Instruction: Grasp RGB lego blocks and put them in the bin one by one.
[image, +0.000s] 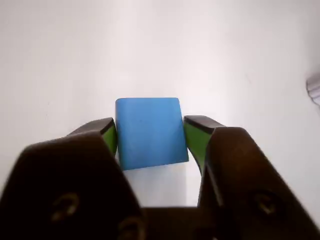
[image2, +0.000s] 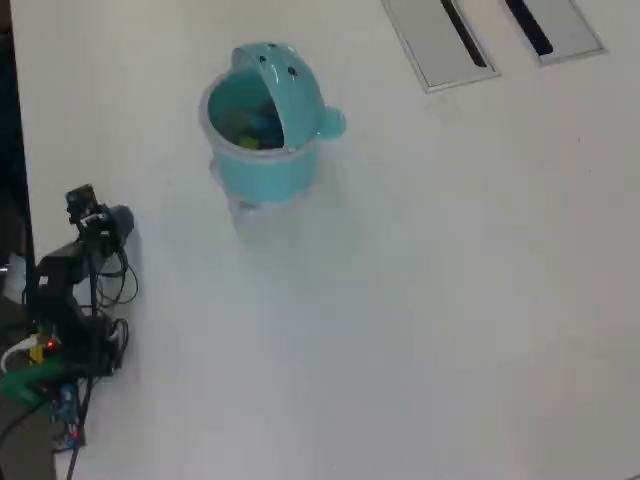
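Observation:
In the wrist view a light blue lego block (image: 149, 131) sits between the green pads of my gripper (image: 150, 137). Both pads press against its sides, so the gripper is shut on it above the white table. In the overhead view the arm is folded at the table's left edge, with the gripper (image2: 84, 206) far to the left of and below the bin; the block is too small to make out there. The teal bin (image2: 262, 165) stands upright near the top middle, its hood lid (image2: 285, 80) tipped back. Small yellow-green and blue bits (image2: 248, 132) show inside it. No red block is in view.
Two grey panels with dark slots (image2: 440, 40) (image2: 555, 25) lie at the table's top right. The arm's base and cables (image2: 55, 360) sit at the left edge. A grey object (image: 314, 89) pokes in at the right of the wrist view.

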